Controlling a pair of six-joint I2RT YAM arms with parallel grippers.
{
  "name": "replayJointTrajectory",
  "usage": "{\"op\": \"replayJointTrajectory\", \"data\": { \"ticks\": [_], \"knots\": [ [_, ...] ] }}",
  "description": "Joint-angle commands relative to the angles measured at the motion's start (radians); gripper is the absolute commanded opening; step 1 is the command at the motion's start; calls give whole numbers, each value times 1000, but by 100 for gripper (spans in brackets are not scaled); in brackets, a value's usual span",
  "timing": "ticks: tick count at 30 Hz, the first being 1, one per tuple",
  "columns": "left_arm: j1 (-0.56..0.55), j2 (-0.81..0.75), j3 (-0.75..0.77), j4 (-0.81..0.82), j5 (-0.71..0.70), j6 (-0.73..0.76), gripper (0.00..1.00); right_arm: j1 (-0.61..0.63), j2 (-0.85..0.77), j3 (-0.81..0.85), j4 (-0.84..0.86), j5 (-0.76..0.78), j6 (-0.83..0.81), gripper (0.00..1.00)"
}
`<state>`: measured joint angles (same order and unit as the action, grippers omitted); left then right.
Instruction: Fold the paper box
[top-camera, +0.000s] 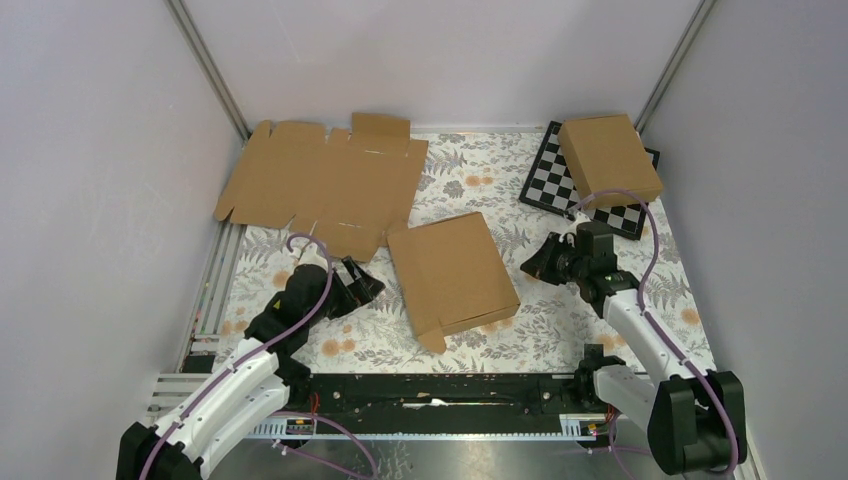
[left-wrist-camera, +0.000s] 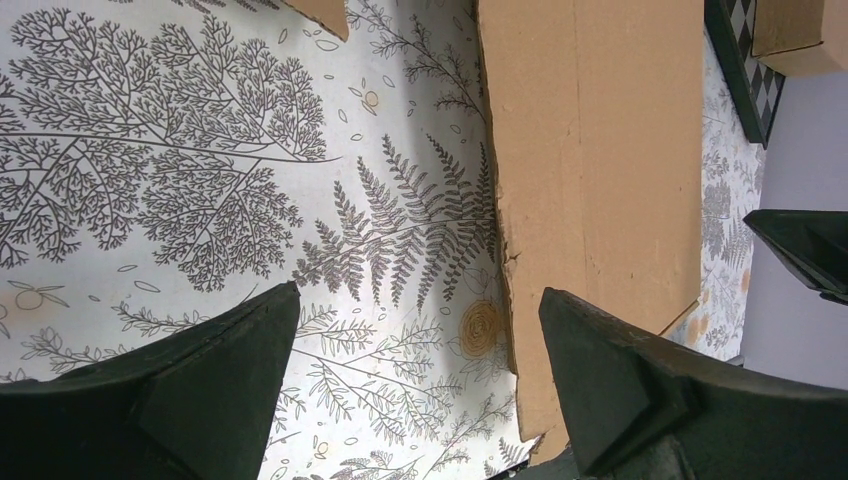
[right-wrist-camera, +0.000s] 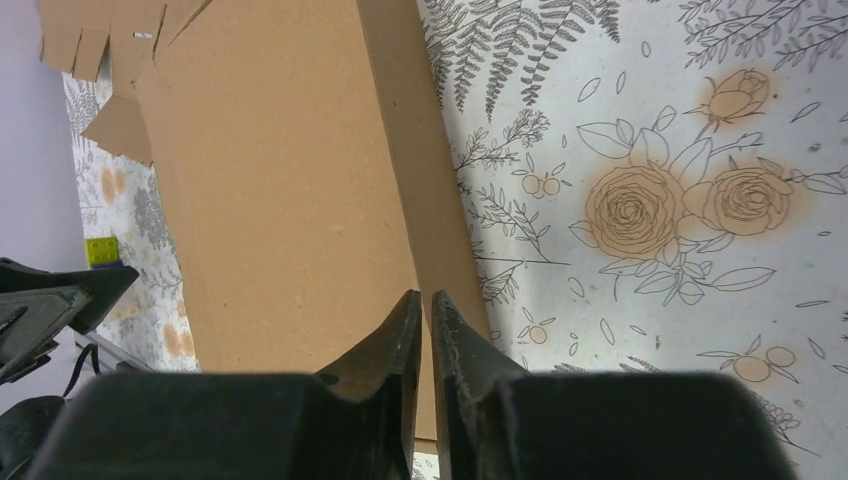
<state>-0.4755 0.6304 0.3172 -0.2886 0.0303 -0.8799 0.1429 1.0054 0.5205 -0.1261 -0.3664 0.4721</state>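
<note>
Three plain, pale grey walls close the space in: a back wall (top-camera: 440, 60), a left wall (top-camera: 90, 200) and a right wall (top-camera: 770, 150). A slim metal post stands in each back corner, one on the left (top-camera: 208, 68) and one on the right (top-camera: 668, 68), both leaning outward in the top view. The desk (top-camera: 560, 330) is covered by a white printed cloth with grey ferns (left-wrist-camera: 400, 230) and pale orange roses (right-wrist-camera: 635, 205). A ribbed metal frame (top-camera: 215, 290) runs along its left edge, and a black rail (top-camera: 440, 392) lies across the near edge. The light is soft and even, with only faint shadows.
</note>
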Motion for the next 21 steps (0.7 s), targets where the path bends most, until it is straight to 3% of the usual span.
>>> {"op": "replayJointTrajectory", "data": {
  "ticks": [1,11,21],
  "knots": [
    [5,11,5,68,20,0,99,-5,21,-5,75,-57,3,17],
    [5,34,13,73,13,6,99,-5,124,-16,152,-113,7,28],
    [5,40,12,75,11,-5,99,-5,227,-17,203,-196,10,29]
  ]
}}
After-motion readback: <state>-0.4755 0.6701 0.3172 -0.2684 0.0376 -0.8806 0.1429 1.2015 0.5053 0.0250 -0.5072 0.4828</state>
